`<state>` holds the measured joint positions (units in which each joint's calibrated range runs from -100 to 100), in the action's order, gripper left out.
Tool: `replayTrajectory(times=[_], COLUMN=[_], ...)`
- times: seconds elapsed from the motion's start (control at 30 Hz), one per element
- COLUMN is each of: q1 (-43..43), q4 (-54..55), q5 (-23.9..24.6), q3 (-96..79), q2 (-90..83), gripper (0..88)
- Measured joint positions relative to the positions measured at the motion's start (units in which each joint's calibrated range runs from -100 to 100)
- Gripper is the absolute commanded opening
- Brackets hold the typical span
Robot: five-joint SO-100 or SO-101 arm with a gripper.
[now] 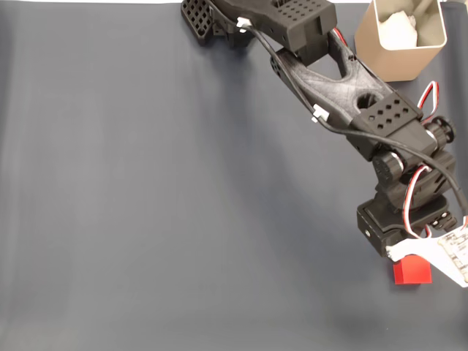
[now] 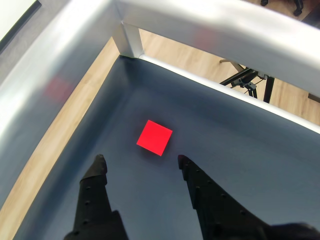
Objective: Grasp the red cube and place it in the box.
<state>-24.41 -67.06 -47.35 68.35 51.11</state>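
Dark grey table mat (image 1: pixel 146 183): red cube (image 2: pixel 155 137) near edge, ungrasped; gripper (image 2: pixel 141 162) above w/ fingers apart. Tan box (image 1: pixel 395 51) at far corner; grasp & placing left.

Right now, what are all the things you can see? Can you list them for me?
cube: one, red, on the mat near the right edge in the fixed view, partly under the arm's head; in the wrist view it lies just ahead of the fingertips.
box: one, tan, top right corner in the fixed view, something white inside.
mat: one, dark grey-blue, covers the table.
rail: silvery metal bars along the table's corner in the wrist view, wood floor beyond.
stand: one, black, on the floor past the rail.
arm: one, black with red and white wires, reaching from the top down the right side.
gripper: one, black, open, touching nothing.
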Motion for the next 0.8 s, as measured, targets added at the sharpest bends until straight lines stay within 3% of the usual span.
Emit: replayTrajectory(times=[0.8], q1=[0.4], q4=[4.4], q5=[-1.1], q3=[10.5], q2=[13.5], gripper=[34.3])
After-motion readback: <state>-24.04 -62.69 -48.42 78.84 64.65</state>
